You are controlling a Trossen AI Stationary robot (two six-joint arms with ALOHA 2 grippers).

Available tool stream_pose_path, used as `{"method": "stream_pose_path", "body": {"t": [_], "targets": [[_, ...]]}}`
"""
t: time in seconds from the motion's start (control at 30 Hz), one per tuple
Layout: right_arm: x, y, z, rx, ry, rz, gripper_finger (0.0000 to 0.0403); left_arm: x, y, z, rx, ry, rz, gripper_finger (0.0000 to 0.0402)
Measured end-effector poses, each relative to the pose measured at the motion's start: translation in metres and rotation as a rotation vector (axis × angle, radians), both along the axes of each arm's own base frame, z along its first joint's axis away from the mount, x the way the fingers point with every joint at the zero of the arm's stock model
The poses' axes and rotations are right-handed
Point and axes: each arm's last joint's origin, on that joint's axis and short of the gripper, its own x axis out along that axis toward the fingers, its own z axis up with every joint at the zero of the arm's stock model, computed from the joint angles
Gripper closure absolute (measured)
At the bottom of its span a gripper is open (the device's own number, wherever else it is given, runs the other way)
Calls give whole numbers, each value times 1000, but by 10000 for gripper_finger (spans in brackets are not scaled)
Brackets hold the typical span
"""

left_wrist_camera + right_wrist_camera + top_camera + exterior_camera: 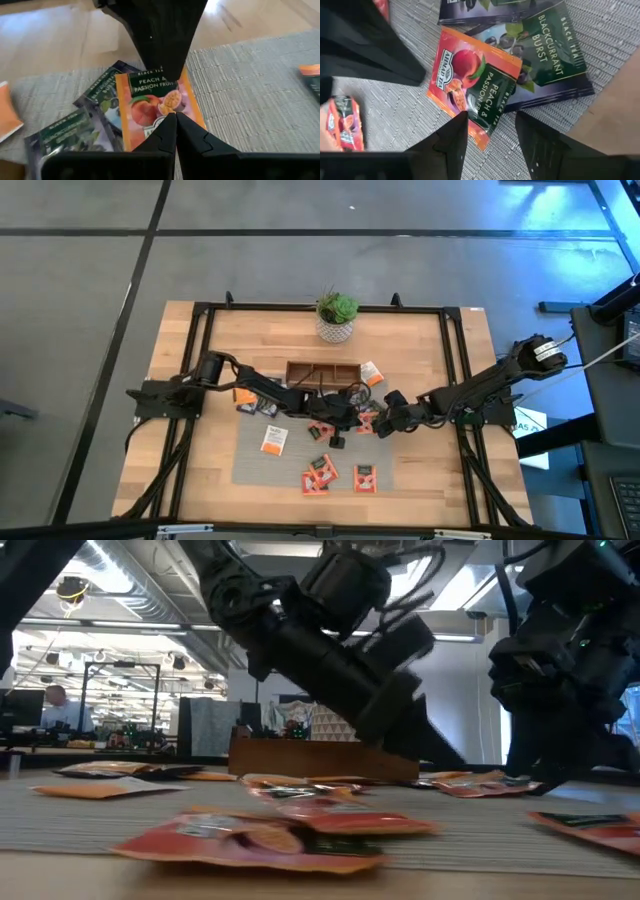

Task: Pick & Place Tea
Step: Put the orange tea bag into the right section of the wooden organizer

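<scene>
From above, about a dozen tea packets (321,474) lay scattered on the grey mat (250,470) before the wooden tray (322,370). Low down, an open office showed behind. The left gripper (175,119) sat closed over a peach packet (150,100); the right gripper (490,131) hung open above one.

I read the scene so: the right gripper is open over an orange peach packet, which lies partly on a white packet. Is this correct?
Not quite. In the right wrist view the right gripper is open over the orange peach packet, but that packet lies partly on a dark green blackcurrant packet, not a white one.
</scene>
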Motion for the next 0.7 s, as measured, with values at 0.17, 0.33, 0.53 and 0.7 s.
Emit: {"method": "stream_pose_path", "body": {"t": [0.17,0.33,0.53,0.7], "targets": [[3,1,0,9,-30,2,232,1,0,-11,-13,30,11,399],[3,1,0,13,-34,-10,232,1,0,-15,-21,33,16,400],[3,1,1,43,-38,-35,232,1,0,-15,-39,34,28,399],[3,1,1,51,-38,-30,232,1,0,-15,-56,37,39,399]]}}
